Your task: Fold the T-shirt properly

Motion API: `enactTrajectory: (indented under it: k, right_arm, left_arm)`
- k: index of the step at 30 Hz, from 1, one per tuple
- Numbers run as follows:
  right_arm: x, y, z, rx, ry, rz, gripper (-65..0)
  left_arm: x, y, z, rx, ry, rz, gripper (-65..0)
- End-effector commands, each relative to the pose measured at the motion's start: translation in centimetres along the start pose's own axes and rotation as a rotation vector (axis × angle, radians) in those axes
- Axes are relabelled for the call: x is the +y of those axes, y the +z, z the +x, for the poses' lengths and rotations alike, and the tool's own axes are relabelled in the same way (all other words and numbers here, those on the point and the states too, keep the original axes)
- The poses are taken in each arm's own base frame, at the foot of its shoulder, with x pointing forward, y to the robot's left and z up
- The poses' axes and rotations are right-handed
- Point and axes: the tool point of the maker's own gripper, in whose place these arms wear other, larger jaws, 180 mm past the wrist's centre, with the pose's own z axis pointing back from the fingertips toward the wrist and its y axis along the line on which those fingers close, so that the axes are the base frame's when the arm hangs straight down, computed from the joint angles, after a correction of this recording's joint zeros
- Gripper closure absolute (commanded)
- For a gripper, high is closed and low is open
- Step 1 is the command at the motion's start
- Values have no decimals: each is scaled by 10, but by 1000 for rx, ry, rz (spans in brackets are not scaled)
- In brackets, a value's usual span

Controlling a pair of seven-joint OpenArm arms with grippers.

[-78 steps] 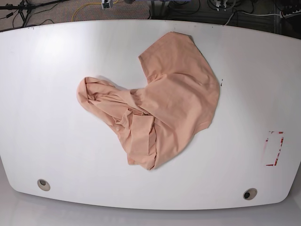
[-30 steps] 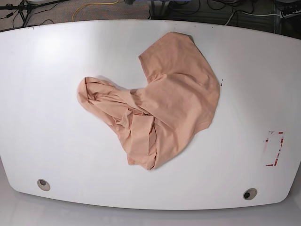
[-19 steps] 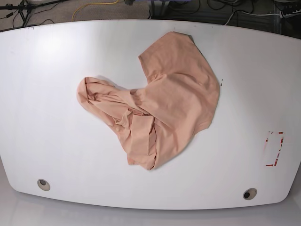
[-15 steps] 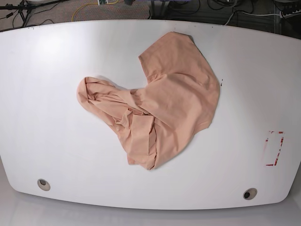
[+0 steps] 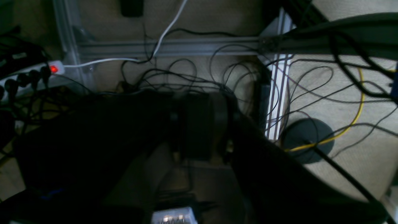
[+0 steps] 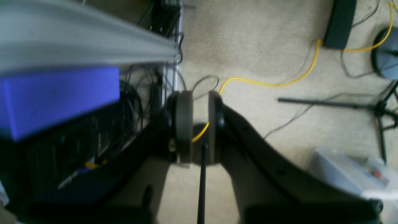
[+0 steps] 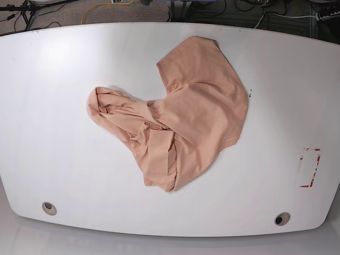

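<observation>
The T-shirt (image 7: 175, 114), peach-pink, lies crumpled in the middle of the white table (image 7: 53, 133). Its wider smooth part is at the right and a bunched, twisted part at the left. Neither arm shows in the base view. In the right wrist view my right gripper (image 6: 200, 124) hangs over the carpeted floor. A narrow gap shows between its pads and nothing is in it. In the left wrist view my left gripper (image 5: 213, 124) is a dark shape over cables on the floor. Its pads stand close together, too dark to judge.
A red-marked rectangle (image 7: 309, 168) sits near the table's right edge. Two round holes (image 7: 49, 205) (image 7: 281, 218) lie near the front edge. Cables, a power strip (image 5: 28, 73) and a purple box (image 6: 59, 99) are on the floor beyond the table.
</observation>
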Motion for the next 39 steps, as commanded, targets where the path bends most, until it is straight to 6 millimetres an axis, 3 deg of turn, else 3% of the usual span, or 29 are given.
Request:
enactTrajectory:
  k: [1,8,19,33,39]
  right_arm:
    - [-1,5,-2,-10,-3,-5,-87]
    - [0,12,-12,8,-4,-3,-87]
    - [3,33,-5,-36,6,-15,-87]
    - [2,69,9,-87,17,-39,-87]
    - [3,90,24,-139,-26,-21,-87]
  left_arm:
    - [4,5,-2,-8,-8,6,-103]
    - [5,7,-5,-3,-7,8,-103]
    - [8,15,-16,16,-10,11,-103]
    - [8,52,15,-90,-63,3,-104]
    - [27,75,33,-151,-13,56,-106]
